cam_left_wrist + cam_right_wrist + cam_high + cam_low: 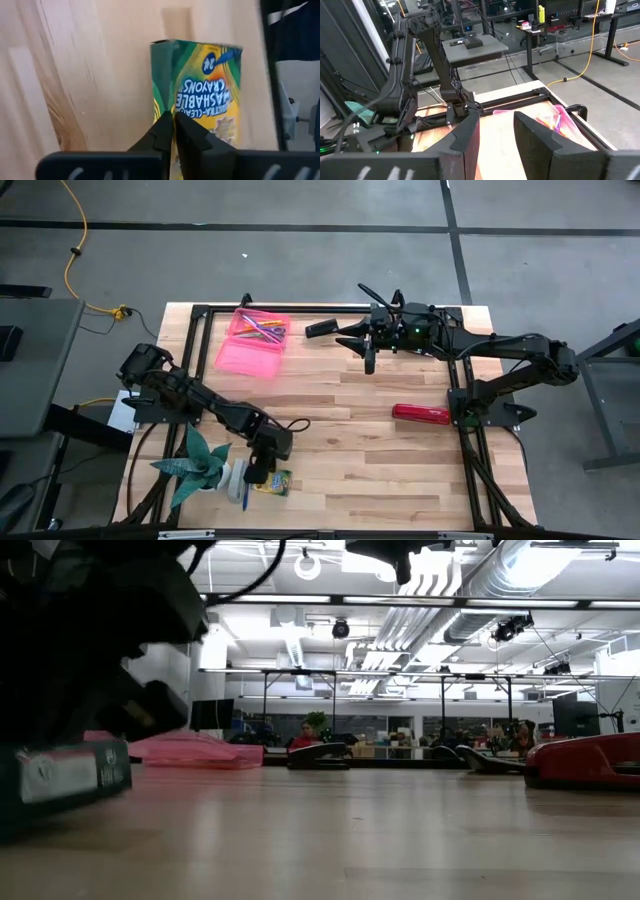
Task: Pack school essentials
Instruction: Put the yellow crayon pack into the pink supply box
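Just one crayon box (205, 100), flat.

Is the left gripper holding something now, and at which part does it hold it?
The left gripper is shut over the crayon box, fingers meeting above its near end. No real hold on the box shows. The right gripper holds nothing.

The right gripper (496, 131) is holding its two dark fingers (465, 137) parted, with nothing between them. Just beyond the fingertips the wooden table (512, 95) is stretching away, and a pink pencil case (563, 121) with coloured pencils inside is lying beside the far finger. Farther ahead the left arm (410, 85) is bending down toward the table.
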